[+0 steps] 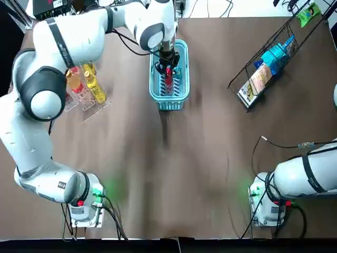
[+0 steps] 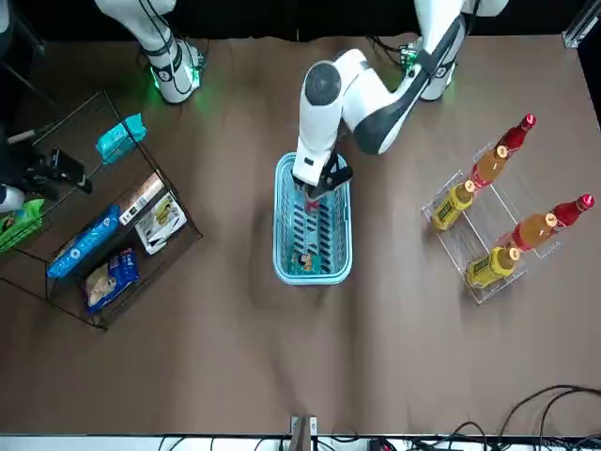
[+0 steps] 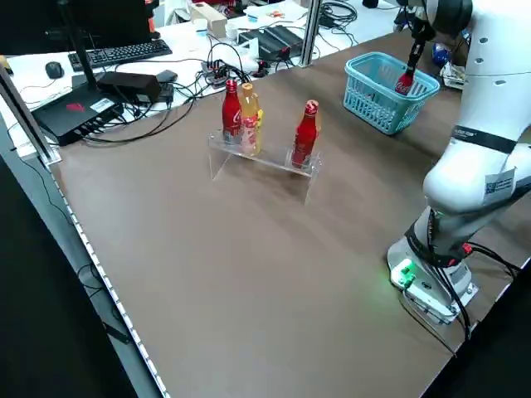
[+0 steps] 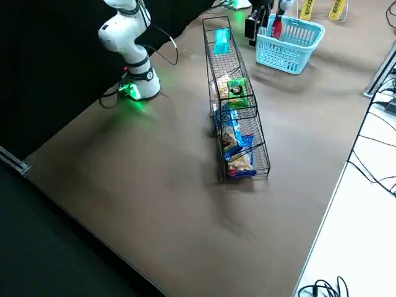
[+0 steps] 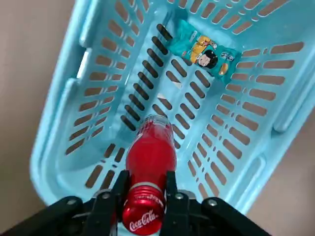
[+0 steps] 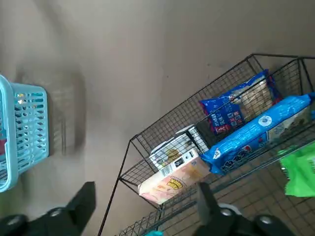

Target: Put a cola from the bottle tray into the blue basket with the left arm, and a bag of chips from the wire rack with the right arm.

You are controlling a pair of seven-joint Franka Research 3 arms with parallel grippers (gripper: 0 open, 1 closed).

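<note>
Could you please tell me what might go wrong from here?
The left gripper holds the cola bottle only by its neck in the blue basket; released, it may topple and crush the snack bag at the other end. The right gripper, open by the wire rack, could snag its wires.

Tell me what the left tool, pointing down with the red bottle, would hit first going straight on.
Probably the slotted floor of the blue basket: the cola bottle in the left tool hangs over a bare part, clear of the snack packet. Depth is unclear.
</note>
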